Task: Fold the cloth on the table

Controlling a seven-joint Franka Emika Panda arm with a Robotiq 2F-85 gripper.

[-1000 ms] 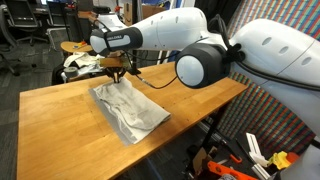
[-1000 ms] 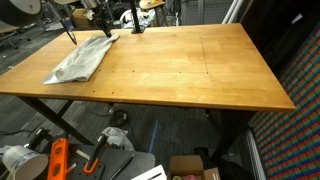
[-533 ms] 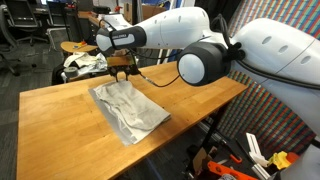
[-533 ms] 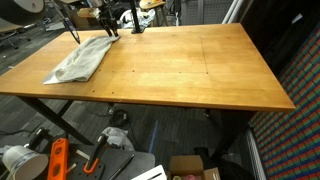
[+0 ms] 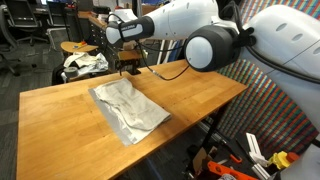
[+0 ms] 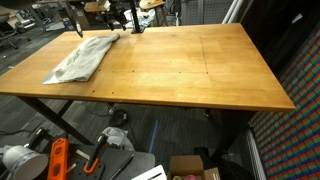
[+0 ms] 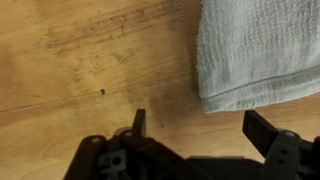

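Currently the cloth [image 5: 128, 110] lies flat, seemingly doubled, toward one end of the table [image 5: 195, 95]. The claw [image 7: 200, 125] hangs spread and empty above bare wood just beside its edge. Judged light, limp and textured, not slippery; best pinched at a corner.

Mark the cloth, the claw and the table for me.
cloth [image 5: 130, 108]: in an exterior view, the middle of the wrinkled sheet.
claw [image 7: 200, 122]: wrist view, midway between its open fingertips, nothing held.
table [image 5: 195, 92]: in an exterior view, bare wooden top beside the cloth.
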